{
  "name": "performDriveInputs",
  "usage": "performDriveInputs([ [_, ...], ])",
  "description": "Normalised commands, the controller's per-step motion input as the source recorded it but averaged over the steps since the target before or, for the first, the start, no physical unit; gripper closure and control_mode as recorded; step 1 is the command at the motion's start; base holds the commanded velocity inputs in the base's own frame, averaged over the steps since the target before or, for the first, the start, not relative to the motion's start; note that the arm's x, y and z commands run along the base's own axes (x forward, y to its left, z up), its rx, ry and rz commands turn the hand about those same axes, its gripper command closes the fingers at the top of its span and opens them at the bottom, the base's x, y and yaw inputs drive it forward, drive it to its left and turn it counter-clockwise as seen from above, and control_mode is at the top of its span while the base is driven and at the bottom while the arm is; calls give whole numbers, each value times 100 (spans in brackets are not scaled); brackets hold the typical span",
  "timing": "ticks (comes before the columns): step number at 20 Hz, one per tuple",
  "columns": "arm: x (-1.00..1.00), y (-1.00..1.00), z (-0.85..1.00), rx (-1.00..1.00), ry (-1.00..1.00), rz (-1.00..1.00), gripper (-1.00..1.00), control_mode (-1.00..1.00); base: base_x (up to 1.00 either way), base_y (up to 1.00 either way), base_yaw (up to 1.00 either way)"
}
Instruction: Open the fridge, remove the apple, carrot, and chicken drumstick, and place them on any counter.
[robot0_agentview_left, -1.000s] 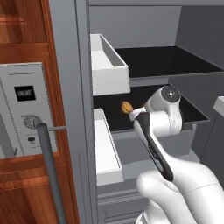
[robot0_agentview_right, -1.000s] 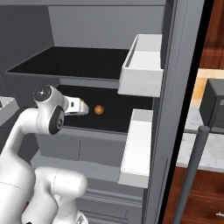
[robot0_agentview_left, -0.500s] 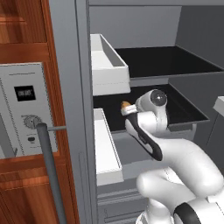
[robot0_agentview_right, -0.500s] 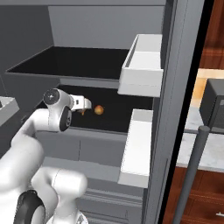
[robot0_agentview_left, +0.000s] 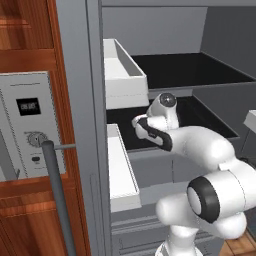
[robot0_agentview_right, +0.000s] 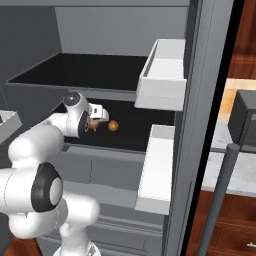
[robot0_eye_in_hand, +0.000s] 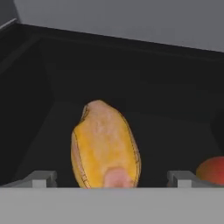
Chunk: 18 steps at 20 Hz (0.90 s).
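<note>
Fingers (robot0_eye_in_hand: 43, 178) spread wide, holding nothing, flank the drumstick (robot0_eye_in_hand: 106, 145) on the fridge (robot0_agentview_right: 200, 150) shelf (robot0_agentview_right: 135, 135); the apple (robot0_agentview_right: 113, 126) lies just beside the drumstick.

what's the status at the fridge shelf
Jaws open, gripper straddling the drumstick, not yet closed. Apple just beside on the same shelf. Fridge open, nothing in the way.

Glossy white rounded arm links, dark grey disc joint caps, black strip along forearm, small grey fingertips (robot0_eye_in_hand: 41, 178).
</note>
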Motion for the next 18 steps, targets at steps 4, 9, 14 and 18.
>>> performDriveInputs([
  [4, 36, 0, -48, 3, 14, 0, -100, -100, 0, 0, 0],
  [9, 35, 6, -38, 1, 3, 0, 100, -100, 0, 0, 0],
  [14, -24, 10, -9, 0, -5, 0, 100, -100, 0, 0, 0],
  [18, -98, -1, 15, 2, -25, 0, 100, -100, 0, 0, 0],
])
